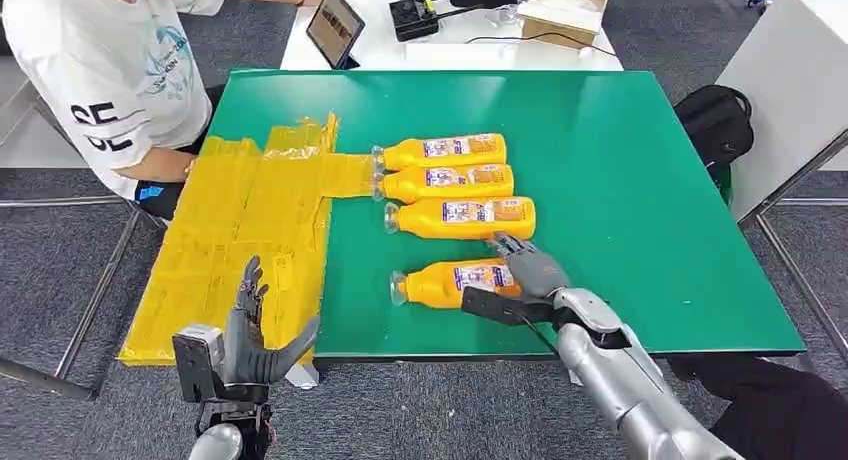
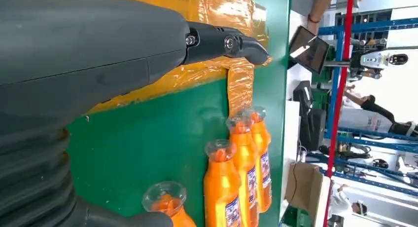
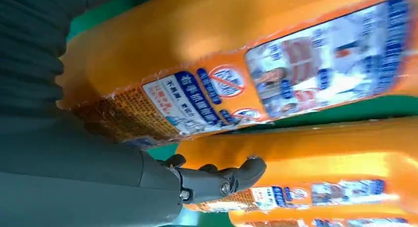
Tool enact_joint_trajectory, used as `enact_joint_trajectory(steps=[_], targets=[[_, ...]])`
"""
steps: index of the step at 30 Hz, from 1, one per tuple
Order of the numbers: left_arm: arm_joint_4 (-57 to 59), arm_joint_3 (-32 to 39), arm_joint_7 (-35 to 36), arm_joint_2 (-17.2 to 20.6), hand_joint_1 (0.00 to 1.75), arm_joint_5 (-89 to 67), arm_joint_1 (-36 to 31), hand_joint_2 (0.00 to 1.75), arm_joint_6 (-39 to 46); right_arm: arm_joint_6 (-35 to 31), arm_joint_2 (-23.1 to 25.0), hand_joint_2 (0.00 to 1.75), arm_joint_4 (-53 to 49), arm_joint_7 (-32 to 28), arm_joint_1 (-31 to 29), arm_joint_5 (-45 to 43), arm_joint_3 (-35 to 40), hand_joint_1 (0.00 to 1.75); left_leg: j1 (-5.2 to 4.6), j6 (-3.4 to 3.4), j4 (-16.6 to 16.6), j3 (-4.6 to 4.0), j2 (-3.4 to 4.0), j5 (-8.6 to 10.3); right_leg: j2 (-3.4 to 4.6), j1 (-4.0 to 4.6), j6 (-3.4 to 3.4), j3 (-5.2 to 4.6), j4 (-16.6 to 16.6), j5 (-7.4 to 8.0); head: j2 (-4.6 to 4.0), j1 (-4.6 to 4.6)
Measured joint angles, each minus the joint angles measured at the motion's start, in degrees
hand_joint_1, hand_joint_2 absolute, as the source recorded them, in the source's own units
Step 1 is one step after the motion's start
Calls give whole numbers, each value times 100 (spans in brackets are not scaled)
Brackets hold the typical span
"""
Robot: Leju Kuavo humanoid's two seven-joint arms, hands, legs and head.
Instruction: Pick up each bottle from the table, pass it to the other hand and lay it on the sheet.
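Green worktop [image 1: 640,200]: four orange bottles on their sides, caps toward the yellow sheet [image 1: 240,230]. Nearest bottle [image 1: 450,282] lies apart from the other three [image 1: 455,185]. Right hand [image 1: 530,275] rests at its base, fingers around it. Left hand [image 1: 250,340] raised near the sheet, fingers spread, holding nothing.

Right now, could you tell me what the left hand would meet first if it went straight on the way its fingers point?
The left hand points across the yellow sheet, open and empty. Nothing stands in its line there, though its height above the sheet is unclear.
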Motion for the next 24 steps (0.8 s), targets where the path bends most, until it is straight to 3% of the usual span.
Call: enact_joint_trajectory(steps=[1,4,24], targets=[[22,0,0,0,0,-2,-9,175,2,20,-11,175,85,33,-60,24,44,133,0,0,0,4,-1,0,-1,0,0,3,0,0,0,0],[59,4,0,0,0,-2,-19,175,26,74,-24,175,312,100,-215,28,153,169,0,0,0,6,0,0,0,0,0,5,0,0,0,-2],[179,59,-6,0,0,-4,-64,175,44,177,-33,175,878,-13,-634,-297,491,175,0,0,0,14,0,-1,0,1,0,11,0,-1,0,-2]])
